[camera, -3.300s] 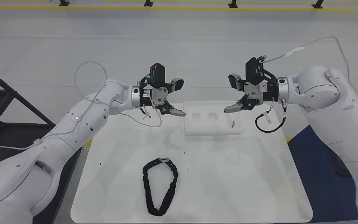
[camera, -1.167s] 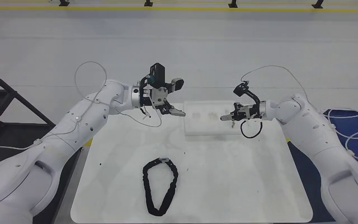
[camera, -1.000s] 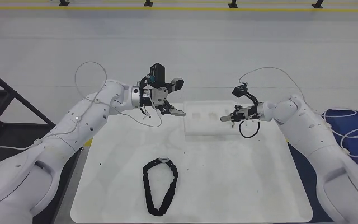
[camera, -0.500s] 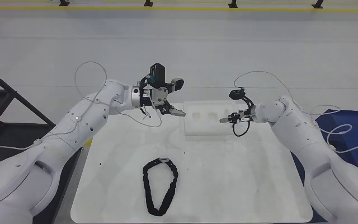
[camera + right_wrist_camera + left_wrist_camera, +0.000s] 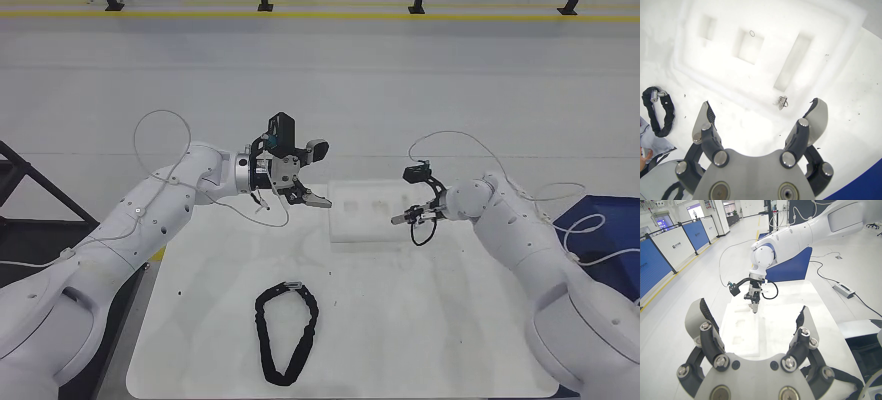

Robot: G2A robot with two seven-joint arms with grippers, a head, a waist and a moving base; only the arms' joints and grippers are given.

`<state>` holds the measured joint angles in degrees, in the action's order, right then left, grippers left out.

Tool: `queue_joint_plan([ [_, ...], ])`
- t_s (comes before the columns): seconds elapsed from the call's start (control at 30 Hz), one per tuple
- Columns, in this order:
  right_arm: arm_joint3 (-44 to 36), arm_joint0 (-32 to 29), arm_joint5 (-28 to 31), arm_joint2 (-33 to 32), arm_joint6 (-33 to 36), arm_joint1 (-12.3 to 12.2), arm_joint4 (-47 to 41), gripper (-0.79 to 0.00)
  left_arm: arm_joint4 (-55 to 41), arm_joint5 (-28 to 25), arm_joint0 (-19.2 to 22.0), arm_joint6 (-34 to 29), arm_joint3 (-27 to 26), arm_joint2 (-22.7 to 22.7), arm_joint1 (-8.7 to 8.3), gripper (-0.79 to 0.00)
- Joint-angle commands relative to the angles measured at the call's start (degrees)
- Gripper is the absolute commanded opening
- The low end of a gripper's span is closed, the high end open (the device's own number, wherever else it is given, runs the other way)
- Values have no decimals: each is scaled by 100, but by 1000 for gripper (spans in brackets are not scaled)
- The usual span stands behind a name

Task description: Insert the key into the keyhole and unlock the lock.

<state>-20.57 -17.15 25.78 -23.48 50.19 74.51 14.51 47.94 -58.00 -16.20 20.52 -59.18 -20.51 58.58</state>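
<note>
Nearest you, the chain lock (image 5: 285, 332) lies on the table (image 5: 450, 330), its metal lock body (image 5: 654, 97) at the end toward the foam block (image 5: 350, 228), well apart from both arms. Farther on, the key (image 5: 782, 102) sits on the foam block, just off the end of a long slot (image 5: 793, 62). The right gripper (image 5: 762, 106) hangs over it, fingers spread, holding nothing. The key lies just ahead of the fingertips, closer to one finger, so this arm is judged the nearer. The left gripper (image 5: 753, 306), likewise spread and empty, hovers beside the block's other end. The key's blade direction cannot be made out, as its ring overlaps it.
</note>
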Motion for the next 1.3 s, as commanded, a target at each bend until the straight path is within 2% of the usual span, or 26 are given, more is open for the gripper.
queue_joint_plan([
  [0.0, 85, 10, -33, 15, 2, 56, 57, -126, 0, 0, 0, 0, 0, 0, 0, 0],
  [0.1, 223, 30, -99, 40, 0, 135, 162, -148, 0, 0, 0, 0, 0, 0, 0, 0],
  [0.27, 431, 44, -162, 44, -28, 243, 268, -277, 0, 0, 0, 0, 0, 0, 0, 0],
  [0.5, 647, 61, -312, 52, -123, 362, 457, -397, 0, 0, 0, 0, 0, 0, 0, 0],
  [0.9, 889, 63, -434, -22, -230, 494, 593, -520, 0, 0, 0, 0, 0, 0, 0, 0],
  [1.13, 972, 31, -510, -65, -266, 550, 665, -628, 0, 0, 0, 0, 0, 0, 0, 0],
  [1.27, 1021, 16, -576, -96, -284, 573, 695, -723, 0, 0, 0, 0, 0, 0, 0, 0],
])
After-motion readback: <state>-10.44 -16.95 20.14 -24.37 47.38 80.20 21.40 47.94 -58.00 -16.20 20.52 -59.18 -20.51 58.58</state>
